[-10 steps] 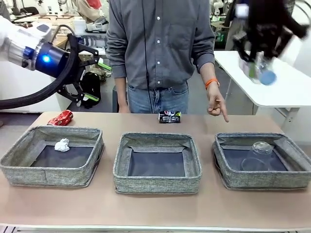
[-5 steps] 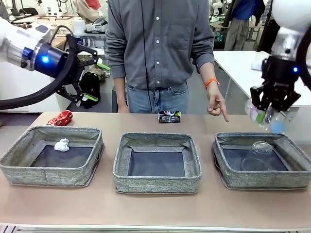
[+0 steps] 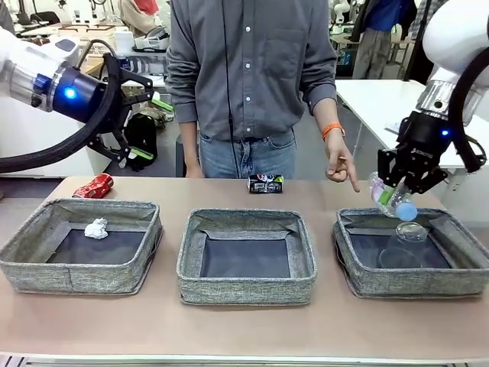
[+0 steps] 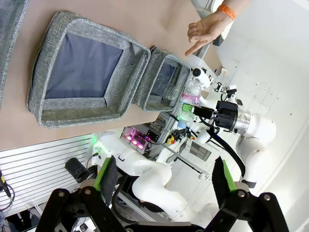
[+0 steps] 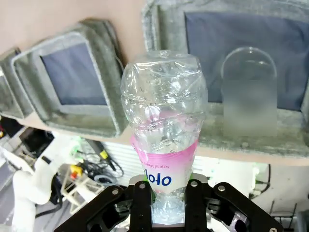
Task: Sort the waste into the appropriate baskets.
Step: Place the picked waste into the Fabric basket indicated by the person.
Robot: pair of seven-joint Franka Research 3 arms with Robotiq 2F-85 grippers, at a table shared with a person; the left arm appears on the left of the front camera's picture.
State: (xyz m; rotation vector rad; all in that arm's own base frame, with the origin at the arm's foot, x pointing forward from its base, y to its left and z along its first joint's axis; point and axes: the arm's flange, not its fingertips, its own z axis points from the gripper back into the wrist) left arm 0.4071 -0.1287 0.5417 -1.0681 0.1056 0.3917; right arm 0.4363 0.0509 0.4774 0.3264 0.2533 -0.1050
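Right gripper (image 3: 396, 196): fingers clamped on clear water bottle (image 5: 164, 106), above right basket (image 3: 405, 284).
Left gripper (image 3: 153, 128): fingers spread apart, raised at left.

The water bottle (image 5: 164, 121) has its cap end sticking out beyond the fingers of the right gripper (image 5: 166, 188). Print on the dark can (image 3: 267, 183) is too small to read.
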